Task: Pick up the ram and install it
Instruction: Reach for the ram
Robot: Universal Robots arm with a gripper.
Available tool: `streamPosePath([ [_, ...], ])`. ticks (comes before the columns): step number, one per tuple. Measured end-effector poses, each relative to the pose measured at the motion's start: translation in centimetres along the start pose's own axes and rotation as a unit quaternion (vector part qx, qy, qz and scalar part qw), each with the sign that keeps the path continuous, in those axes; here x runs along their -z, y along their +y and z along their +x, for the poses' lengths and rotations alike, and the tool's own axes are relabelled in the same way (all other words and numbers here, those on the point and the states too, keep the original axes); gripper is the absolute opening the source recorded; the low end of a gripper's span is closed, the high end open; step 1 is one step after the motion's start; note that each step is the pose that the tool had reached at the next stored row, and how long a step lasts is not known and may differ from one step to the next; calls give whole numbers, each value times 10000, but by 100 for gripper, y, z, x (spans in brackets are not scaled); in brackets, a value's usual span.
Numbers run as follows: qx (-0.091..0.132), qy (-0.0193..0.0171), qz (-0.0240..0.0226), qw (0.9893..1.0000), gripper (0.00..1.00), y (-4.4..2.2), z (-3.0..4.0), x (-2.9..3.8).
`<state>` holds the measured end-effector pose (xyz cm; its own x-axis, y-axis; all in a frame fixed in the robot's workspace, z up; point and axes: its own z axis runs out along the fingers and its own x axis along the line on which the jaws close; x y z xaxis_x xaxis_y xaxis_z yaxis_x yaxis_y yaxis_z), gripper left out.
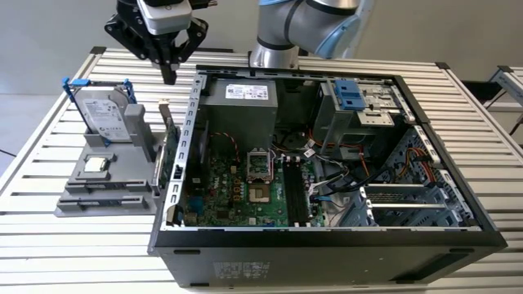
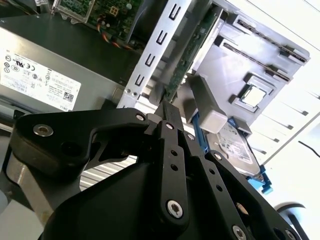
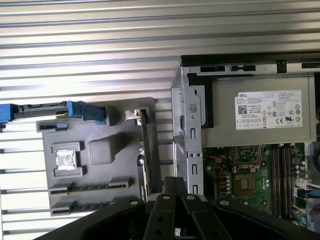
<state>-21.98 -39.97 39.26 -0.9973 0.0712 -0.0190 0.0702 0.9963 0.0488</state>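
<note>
We saw the gripper (image 1: 169, 73), fingers pressed together and empty, high and off to the side of the ram (image 1: 173, 153), which stood edge-on in the grey holder (image 1: 106, 197) (chips hidden from us) beside the computer case (image 1: 327, 248).

arm (image 1: 307, 24) bent over, wrist (image 1: 163, 15) aimed straight down, gripper (image 1: 169, 75) hanging mid-air, fingertips (image 2: 167, 112) pinched tight together, like closed beak

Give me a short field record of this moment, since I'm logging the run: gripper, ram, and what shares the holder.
gripper: shut, empty, high and off to the side of the ram without touching it
ram: on edge in the gray holder, beside the open computer case; not installed
hard drive: upright on the holder
CPU chip: flat on the holder
</note>
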Motion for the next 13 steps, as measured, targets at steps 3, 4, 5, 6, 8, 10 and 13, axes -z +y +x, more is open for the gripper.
streamPosePath([
  [3, 0, 0, 0, 10000, 0, -2, 23, 1],
  [4, 0, 0, 0, 10000, 0, -2, 31, 1],
  [5, 0, 0, 0, 10000, 0, -3, 40, 1],
  [6, 0, 0, 0, 10000, 0, -4, 48, 1],
  [8, 0, 0, 0, 10000, 0, -5, 64, 2],
  [10, 0, 0, 0, 10000, 0, -6, 81, 2],
  [13, 0, 0, 0, 10000, 0, -9, 111, 2],
])
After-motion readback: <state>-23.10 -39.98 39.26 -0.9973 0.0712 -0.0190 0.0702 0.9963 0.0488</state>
